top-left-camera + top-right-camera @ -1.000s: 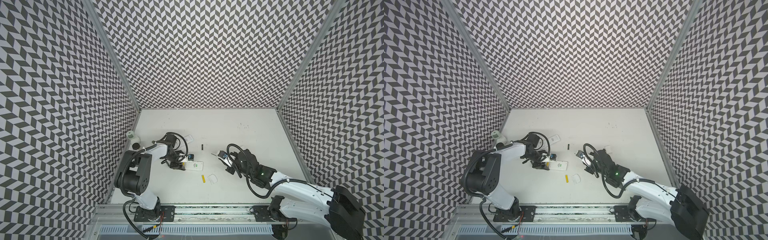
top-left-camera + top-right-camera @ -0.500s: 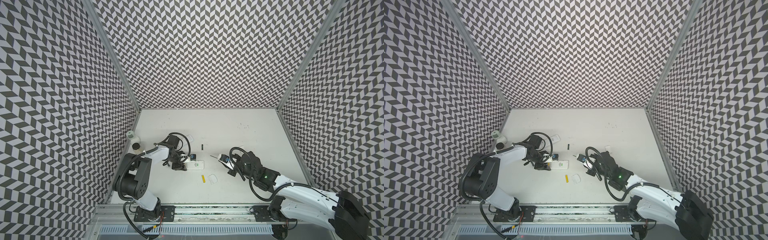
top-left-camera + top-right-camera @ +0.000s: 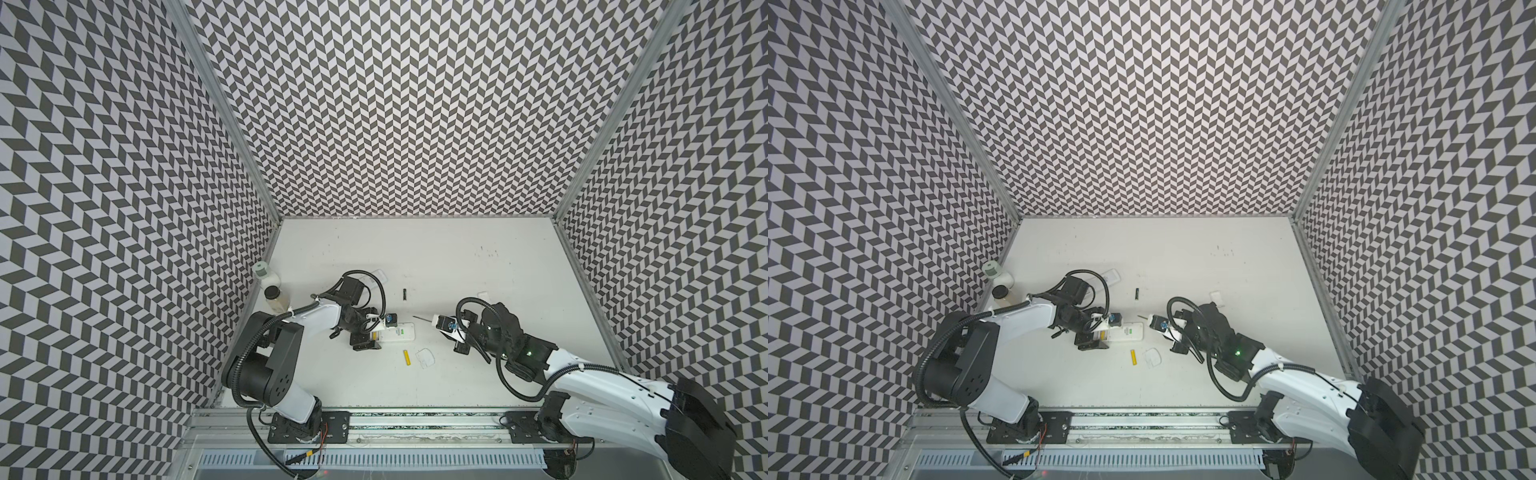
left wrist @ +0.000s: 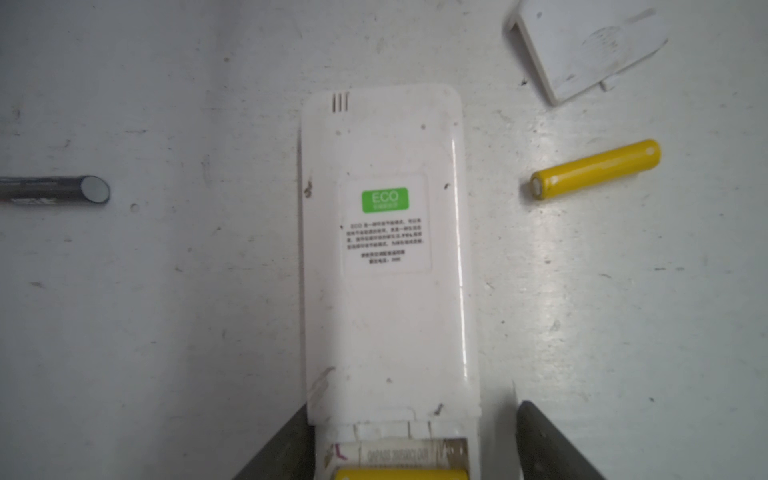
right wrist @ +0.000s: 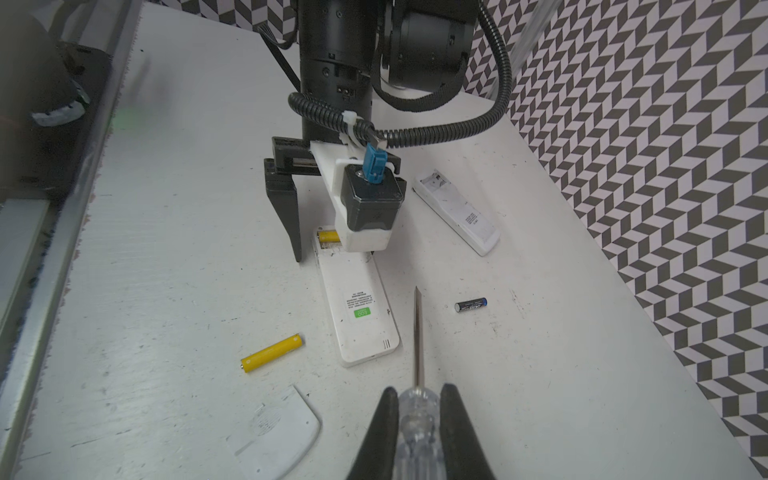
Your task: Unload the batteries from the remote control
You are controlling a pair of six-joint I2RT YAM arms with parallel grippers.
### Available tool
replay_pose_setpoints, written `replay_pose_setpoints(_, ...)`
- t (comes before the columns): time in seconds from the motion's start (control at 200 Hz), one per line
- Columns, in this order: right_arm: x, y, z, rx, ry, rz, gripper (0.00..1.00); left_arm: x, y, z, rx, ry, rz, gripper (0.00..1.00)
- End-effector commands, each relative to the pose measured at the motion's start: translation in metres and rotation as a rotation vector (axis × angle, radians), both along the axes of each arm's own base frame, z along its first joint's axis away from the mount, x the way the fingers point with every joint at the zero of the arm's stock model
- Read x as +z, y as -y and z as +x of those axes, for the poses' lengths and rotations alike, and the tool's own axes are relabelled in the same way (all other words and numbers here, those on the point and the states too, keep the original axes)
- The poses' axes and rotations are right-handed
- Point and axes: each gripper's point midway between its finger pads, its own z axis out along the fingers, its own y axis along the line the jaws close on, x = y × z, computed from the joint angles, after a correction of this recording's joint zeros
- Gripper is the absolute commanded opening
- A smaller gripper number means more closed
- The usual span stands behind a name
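Note:
The white remote control (image 4: 386,270) lies back-up on the table (image 3: 457,257), its battery bay uncovered. A yellow battery (image 4: 399,473) sits in that bay. My left gripper (image 4: 415,449) is open and straddles the bay end; one finger (image 4: 286,440) touches the remote's edge and the other stands clear of it. A loose yellow battery (image 3: 407,357) (image 5: 271,353) lies beside the remote, with a black battery (image 3: 404,294) (image 5: 470,305) farther back. My right gripper (image 5: 417,399) is shut on the clear-handled screwdriver (image 5: 417,332), its tip a little off the remote's far end.
The detached battery cover (image 3: 424,357) (image 5: 274,432) lies next to the loose yellow battery. A second white remote (image 5: 457,212) (image 3: 1112,277) lies behind the left arm. Two bottles (image 3: 262,272) (image 3: 274,299) stand by the left wall. A small white piece (image 3: 484,296) lies behind the right arm.
My left gripper's jaws have widened around the remote's bay end. The right gripper, with the screwdriver in it, has shifted slightly toward the table's front.

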Motion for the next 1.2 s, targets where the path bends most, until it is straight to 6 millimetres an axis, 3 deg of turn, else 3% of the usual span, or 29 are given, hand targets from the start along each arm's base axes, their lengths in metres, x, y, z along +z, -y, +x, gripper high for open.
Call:
replay_pose_setpoints(0.0, 0.027, -0.017, 0.0, 0.08, 0.111, 0.039, 0.0, -0.006, -0.012, -0.014, -0.018, -0.033, 0.042, 0.78)
replay_pose_setpoints(0.215, 0.024, -0.026, -0.007, 0.173, 0.195, 0.007, 0.0, -0.002, -0.02, -0.011, -0.01, -0.02, 0.034, 0.83)
replay_pose_setpoints(0.556, 0.019, -0.039, 0.004, 0.176, 0.211, -0.013, 0.0, 0.008, -0.028, -0.002, 0.028, -0.02, -0.001, 0.86)
replay_pose_setpoints(0.791, 0.003, -0.04, -0.002, 0.222, 0.23, -0.042, 0.0, 0.011, -0.028, 0.002, 0.052, -0.042, -0.023, 0.85)
replay_pose_setpoints(1.197, -0.007, -0.051, -0.007, 0.288, 0.268, -0.046, 0.0, 0.005, -0.032, 0.001, 0.054, -0.061, -0.017, 0.84)
